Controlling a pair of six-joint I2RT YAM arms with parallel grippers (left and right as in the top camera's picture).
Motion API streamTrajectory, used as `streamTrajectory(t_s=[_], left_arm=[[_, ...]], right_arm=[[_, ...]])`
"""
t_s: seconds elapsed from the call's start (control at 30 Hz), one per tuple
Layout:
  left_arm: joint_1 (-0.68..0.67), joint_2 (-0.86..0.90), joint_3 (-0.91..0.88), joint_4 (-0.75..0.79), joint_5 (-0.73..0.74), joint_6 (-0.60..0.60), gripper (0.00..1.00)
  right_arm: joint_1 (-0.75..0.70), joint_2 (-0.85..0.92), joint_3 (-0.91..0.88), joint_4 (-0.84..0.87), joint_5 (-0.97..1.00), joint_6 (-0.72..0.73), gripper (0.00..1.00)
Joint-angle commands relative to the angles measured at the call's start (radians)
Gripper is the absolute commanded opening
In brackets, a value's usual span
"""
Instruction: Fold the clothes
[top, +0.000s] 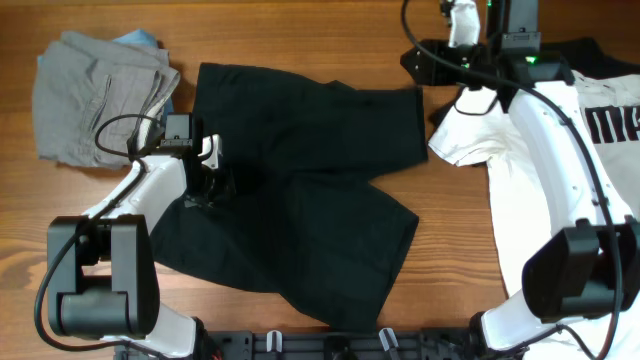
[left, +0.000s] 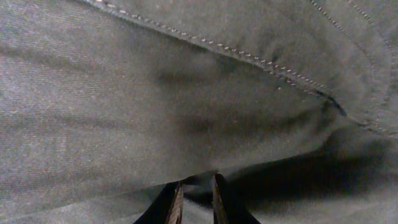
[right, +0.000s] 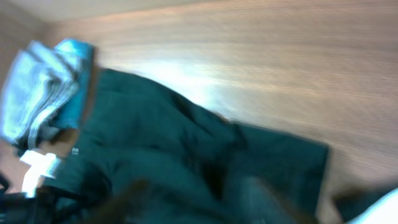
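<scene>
resting on the black shorts (top: 330, 200), left gripper (left: 198, 182) sits slightly open mid-garment.

On my screen, the black fabric shorts (top: 300, 190) lie mid-way across the brown wooden surface (top: 300, 30), folded grey fabric shorts (top: 95, 95) behind-left, white lettered cotton T-shirt (top: 530, 200) right, my left claw (top: 211, 188) atop the black pair.
</scene>
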Motion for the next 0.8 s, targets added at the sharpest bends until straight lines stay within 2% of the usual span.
streamTrajectory(t_s=[0.0, 0.13, 0.23, 0.3, 0.37, 0.43, 0.57, 0.6, 0.67, 0.77], left_arm=[[0.005, 0.029, -0.014, 0.000, -0.051, 0.016, 0.19], [0.005, 0.029, -0.014, 0.000, -0.051, 0.016, 0.20], [0.005, 0.029, -0.014, -0.001, -0.051, 0.016, 0.20], [0.005, 0.029, -0.014, 0.000, -0.051, 0.016, 0.21], [0.005, 0.029, -0.014, 0.000, -0.051, 0.016, 0.22], [0.005, 0.029, -0.014, 0.000, -0.051, 0.016, 0.22], [0.005, 0.029, -0.014, 0.000, -0.051, 0.016, 0.22], [0.005, 0.029, -0.014, 0.000, -0.051, 0.016, 0.22], [0.005, 0.029, -0.014, 0.000, -0.051, 0.016, 0.22], [0.005, 0.029, -0.014, 0.000, -0.051, 0.016, 0.22]], right_arm=[[-0.003, 0.023, -0.008, -0.023, 0.199, 0.068, 0.83], [-0.003, 0.070, -0.013, 0.023, 0.213, 0.065, 0.86], [-0.005, 0.154, -0.013, -0.026, 0.212, 0.109, 0.85], [-0.007, 0.233, -0.013, -0.035, 0.208, 0.148, 0.79], [-0.006, 0.356, -0.013, 0.051, 0.156, 0.101, 0.70], [-0.006, 0.389, -0.013, 0.058, 0.157, 0.098, 0.63], [-0.007, 0.407, -0.013, 0.057, 0.212, 0.101, 0.62], [-0.006, 0.409, -0.013, 0.059, 0.180, 0.089, 0.50], [-0.005, 0.409, -0.014, 0.058, 0.174, 0.091, 0.43], [-0.006, 0.409, -0.014, 0.055, 0.169, 0.091, 0.17]])
